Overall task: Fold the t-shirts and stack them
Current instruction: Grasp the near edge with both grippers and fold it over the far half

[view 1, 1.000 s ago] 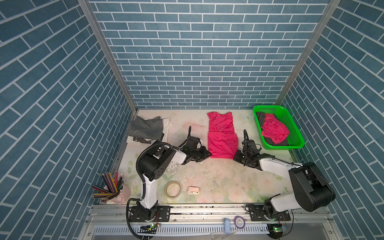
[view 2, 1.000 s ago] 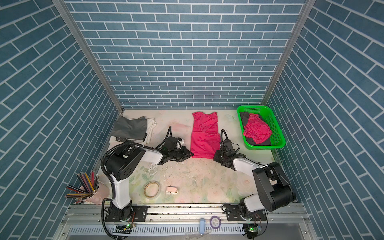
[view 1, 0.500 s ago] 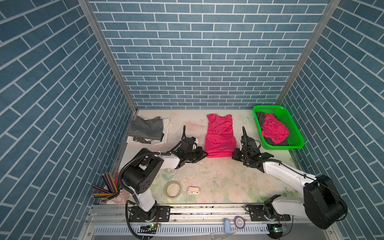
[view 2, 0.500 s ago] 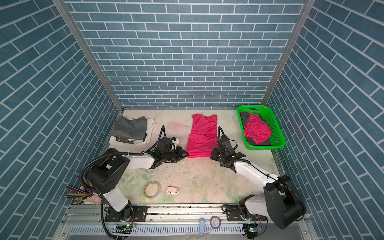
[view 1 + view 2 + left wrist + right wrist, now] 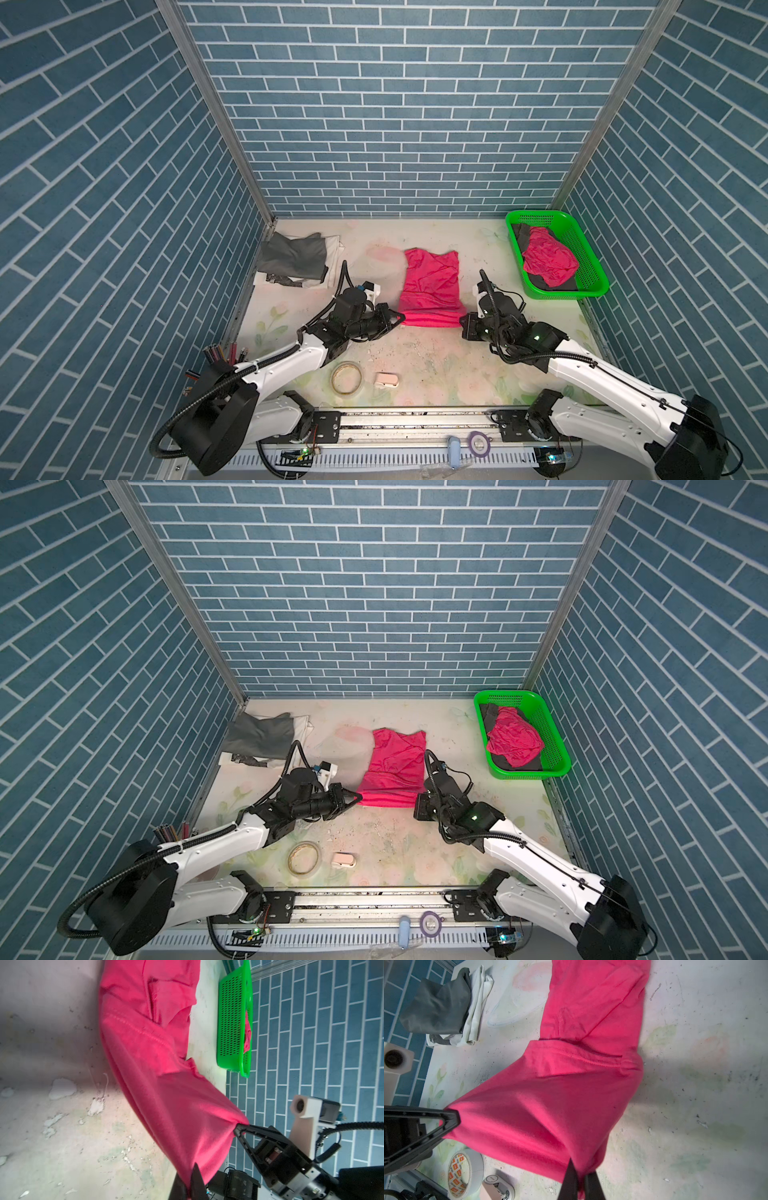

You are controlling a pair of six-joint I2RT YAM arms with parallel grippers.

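Moved since a second ago: both grippers have risen, and the magenta t-shirt (image 5: 430, 282) has slid a little toward the near edge, with its folded end now raised.
Surface (image 5: 436, 365): pale floral print, scuffed, and carrying everything below.
Magenta t-shirt: lies mid-surface as a long narrow strip with the sleeves seemingly folded in. The neck end is far, and the near end, with the hem already folded up over the strip, is lifted and stretched between the two arms.
Green mesh basket (image 5: 584, 253): in the far right corner. It holds a crumpled magenta t-shirt (image 5: 548, 259) on top of a dark t-shirt (image 5: 521, 232), both unfolded.
Folded pile: in the far left corner, a dark grey t-shirt (image 5: 295, 257) rests on a white t-shirt (image 5: 333, 255).
Left jaws: closed, pinching the left corner of the folded end.
Right jaws: closed, pinching the right corner of the folded end.
Tape roll (image 5: 347, 377): near the front edge, well apart from the cloth.
Done: two shirts look folded and stacked, and the strip's lengthwise folds seem made.
Left: by my reading, carry the folded end over toward the neck, move the bundle onto the pile, then handle the basket's two shirts. The task is roughly at its midpoint.
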